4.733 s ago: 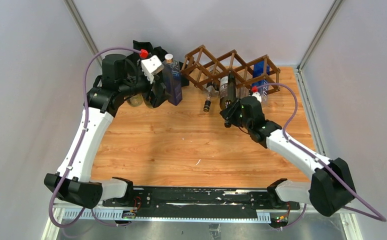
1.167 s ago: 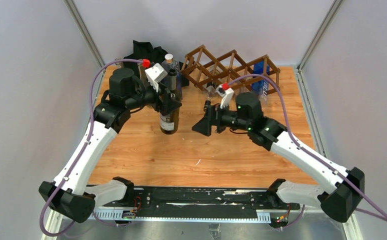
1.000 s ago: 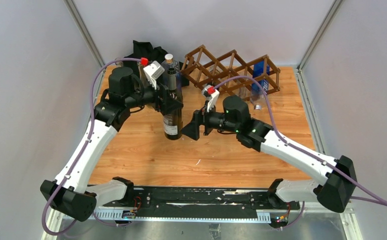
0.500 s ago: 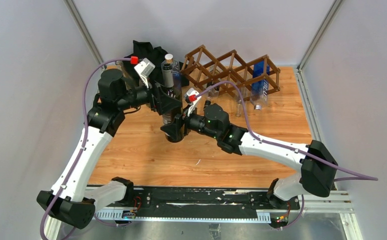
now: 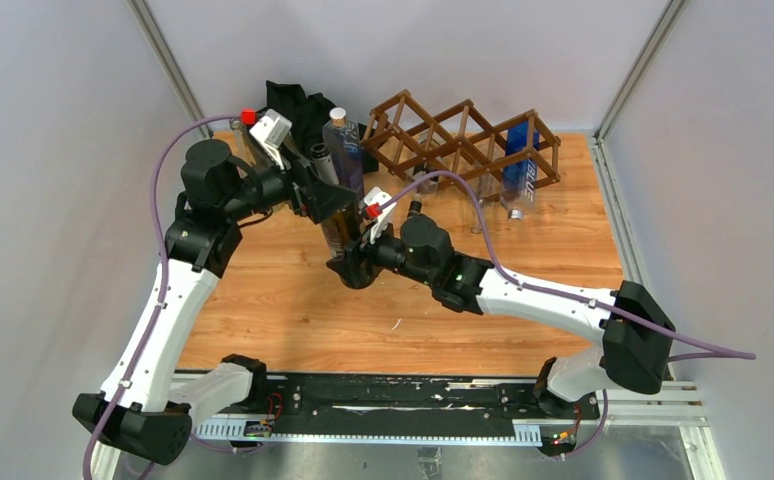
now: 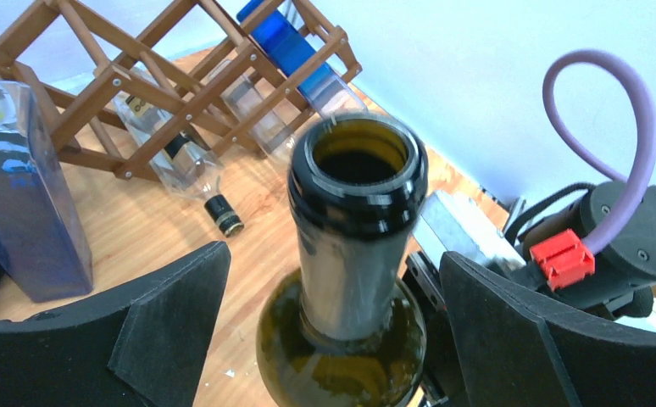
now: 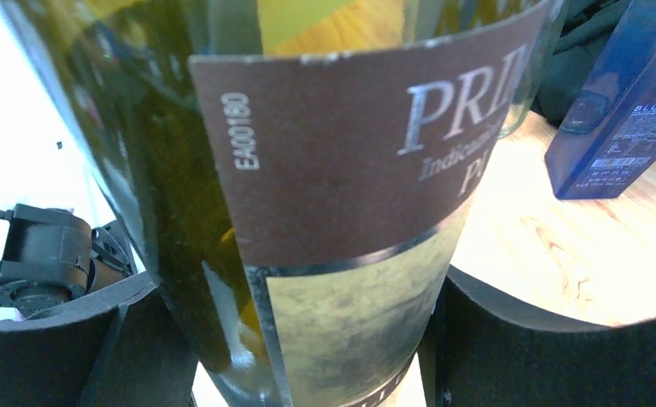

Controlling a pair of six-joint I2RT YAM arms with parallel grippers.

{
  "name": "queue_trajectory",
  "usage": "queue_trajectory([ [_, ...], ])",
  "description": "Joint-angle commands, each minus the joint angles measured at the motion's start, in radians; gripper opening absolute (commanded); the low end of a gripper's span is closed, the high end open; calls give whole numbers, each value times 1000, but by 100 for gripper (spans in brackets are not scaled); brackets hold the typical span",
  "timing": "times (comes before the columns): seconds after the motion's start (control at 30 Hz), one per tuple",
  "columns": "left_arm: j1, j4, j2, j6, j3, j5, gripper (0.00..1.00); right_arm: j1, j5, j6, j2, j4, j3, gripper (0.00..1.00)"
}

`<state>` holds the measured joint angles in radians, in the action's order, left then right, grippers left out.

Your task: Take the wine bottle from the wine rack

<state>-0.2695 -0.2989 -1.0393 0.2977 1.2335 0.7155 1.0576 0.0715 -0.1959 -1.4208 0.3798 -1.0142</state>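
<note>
Flanking the wooden table [image 5: 293,300] stand grey walls [image 5: 53,150]; right gripper [image 5: 349,267] clamps the wine bottle [image 7: 325,170], left gripper [image 6: 333,259] splayed.

The wine bottle [image 7: 180,212] has a brown label [image 7: 341,153] reading "EA00180" sideways, a cut-off "PRI" and smaller "Indica" below, the standing blue bottle [image 7: 621,102] shows "BLUE DA", cut off, and the racked blue bottle [image 5: 519,178] bears "BLUE".

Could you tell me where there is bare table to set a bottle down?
Bare table lies between the wine bottle and the near edge, and between the wine rack and the right arm. Crowded: the back left, around the blue bottle.
</note>
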Motion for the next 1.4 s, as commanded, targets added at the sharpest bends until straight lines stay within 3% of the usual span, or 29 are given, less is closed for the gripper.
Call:
queue_trajectory([
  [0.0, 30, 86, -2, 73, 5, 45, 96, 25, -28, 50, 39, 59, -2, 0],
  [0.13, 43, 90, -11, 86, -11, 82, 79, 25, -21, 47, 38, 61, -8, 0],
  [0.27, 69, 99, -24, 91, -6, 104, 42, 25, -24, 43, 36, 46, -13, 0],
  [0.3, 72, 88, -26, 69, 0, 98, 30, 25, -27, 39, 36, 43, -11, 6],
  [0.37, 76, 29, -37, 15, 22, 67, 6, 25, -49, 24, 39, 34, -8, 33],
  [0.4, 77, -7, -44, -38, 38, 39, 0, 25, -67, 4, 42, 30, -4, 64],
  [0.43, 83, -30, -52, -77, 51, 29, 0, 25, -100, -6, 45, 18, -1, 78],
  [0.5, 112, -35, -65, -124, 62, 22, 0, 25, -142, -22, 55, -12, 6, 87],
  [0.7, 197, -7, -116, -270, 88, 16, 0, 7, -176, -55, 115, -109, 54, 90],
  [0.9, 256, 107, -139, -388, 4, -3, 0, -51, -242, -107, 228, -176, 129, 92],
  [1.2, 296, 334, -234, -455, -127, -20, 0, -336, -231, -315, 374, -371, 149, 96],
  [1.37, 311, 435, -263, -496, -175, -36, 0, -455, -236, -335, 423, -522, 121, 96],
])
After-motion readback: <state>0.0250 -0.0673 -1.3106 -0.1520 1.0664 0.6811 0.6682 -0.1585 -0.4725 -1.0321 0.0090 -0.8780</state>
